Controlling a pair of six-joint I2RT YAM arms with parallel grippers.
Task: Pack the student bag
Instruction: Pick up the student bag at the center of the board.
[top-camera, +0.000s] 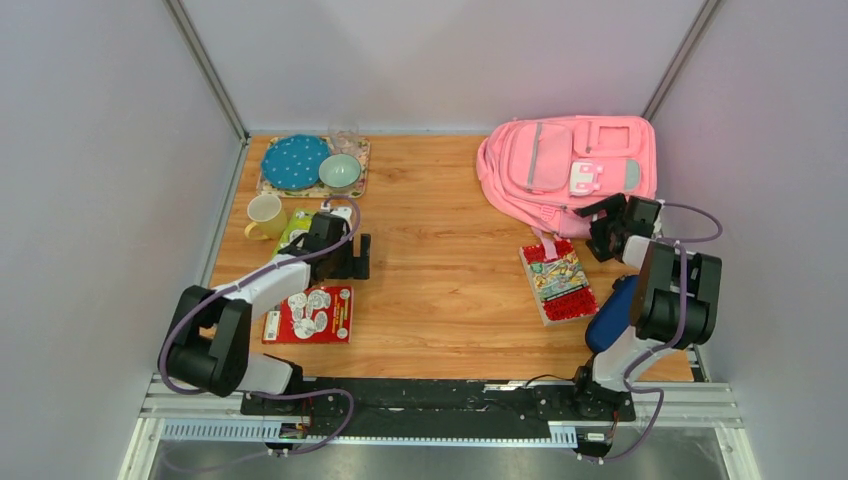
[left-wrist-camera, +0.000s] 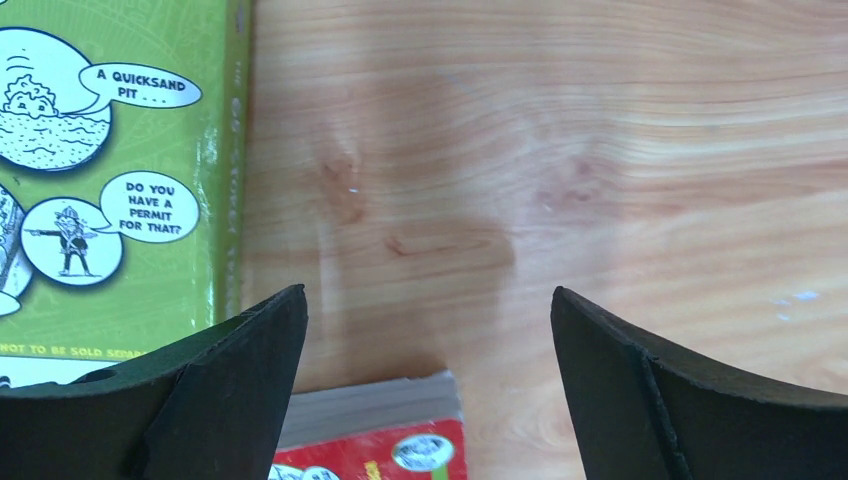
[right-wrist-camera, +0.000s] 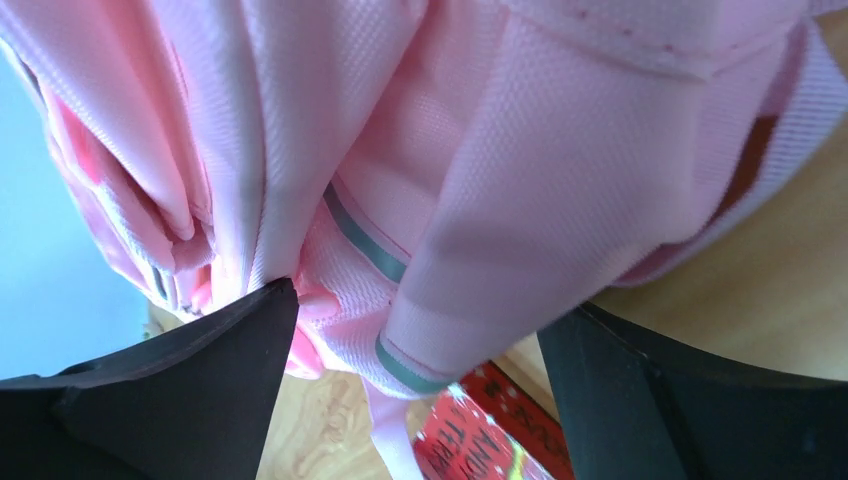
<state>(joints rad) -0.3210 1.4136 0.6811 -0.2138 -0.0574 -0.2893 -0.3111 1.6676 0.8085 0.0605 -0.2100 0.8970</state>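
While the overhead view shows the student bag (top-camera: 570, 165) lying flat at the far right of the table (top-camera: 440, 260), pockets facing up, the right gripper (top-camera: 606, 236) sits at its near edge with jaws spread. The left gripper (top-camera: 352, 256), also spread and empty, hangs at the left between a green book (top-camera: 292, 228) and a red book by the left arm (top-camera: 310, 314). A second red book by the bag (top-camera: 557, 282) lies just near of it. No opening in the bag shows, so anything carried over may have nowhere to go. The left wrist view looks down on bare wood between the fingers, with the green book to the left and the red book's corner at the near edge. Closing here would likely catch nothing, or knock a book askew. The right wrist view is filled with pink folds and a grey strip in line with the open jaws, and nothing is pinched. Closing on loose fabric rather than a zip pull could bunch or drag the bag.
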